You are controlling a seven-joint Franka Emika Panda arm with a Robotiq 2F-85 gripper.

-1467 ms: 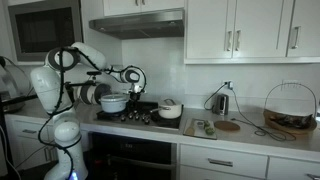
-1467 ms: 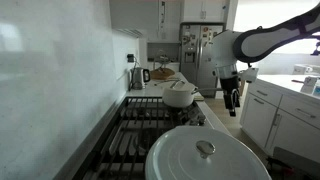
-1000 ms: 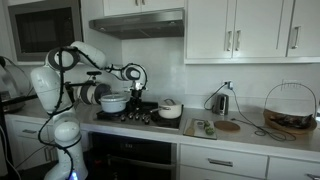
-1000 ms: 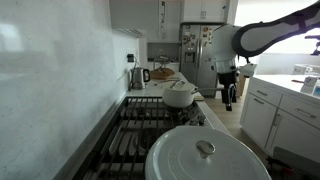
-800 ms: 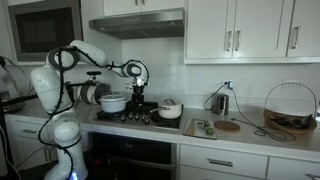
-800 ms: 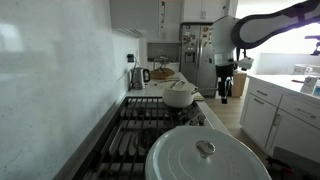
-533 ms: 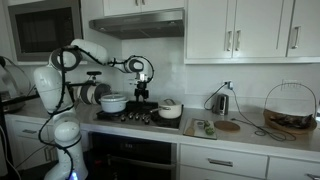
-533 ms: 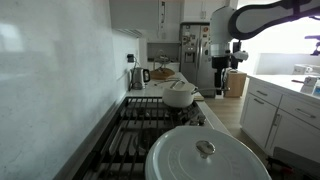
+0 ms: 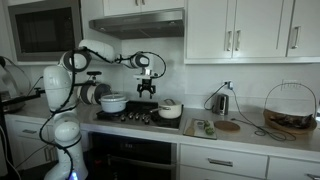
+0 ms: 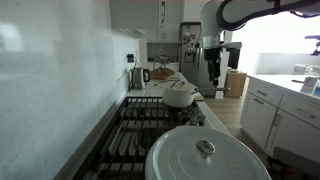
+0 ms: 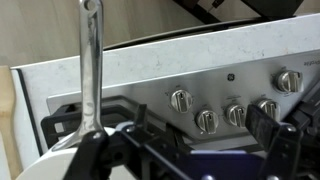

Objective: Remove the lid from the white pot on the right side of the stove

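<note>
The white pot with its lid (image 9: 170, 109) stands on the right side of the stove (image 9: 140, 116); it also shows in an exterior view (image 10: 180, 95), lid on. My gripper (image 9: 148, 86) hangs open and empty above the stove, up and to the left of that pot, not touching it. In an exterior view it hangs beyond the stove's front edge (image 10: 212, 70). In the wrist view the two dark fingers of my gripper (image 11: 185, 150) are spread apart over the stove knobs (image 11: 205, 120), with nothing between them.
A second white pot (image 9: 113, 102) sits on the stove's left side and fills the foreground in an exterior view (image 10: 205, 155). A metal handle (image 11: 90, 60) stands at the left of the wrist view. Kettle (image 9: 220, 101), wire basket (image 9: 289, 107) and range hood (image 9: 137, 24) surround the stove.
My arm has lifted and swung the gripper from low at the stove's front to higher up, nearer the right-hand pot. The gripper stays open. The pots have not moved.
</note>
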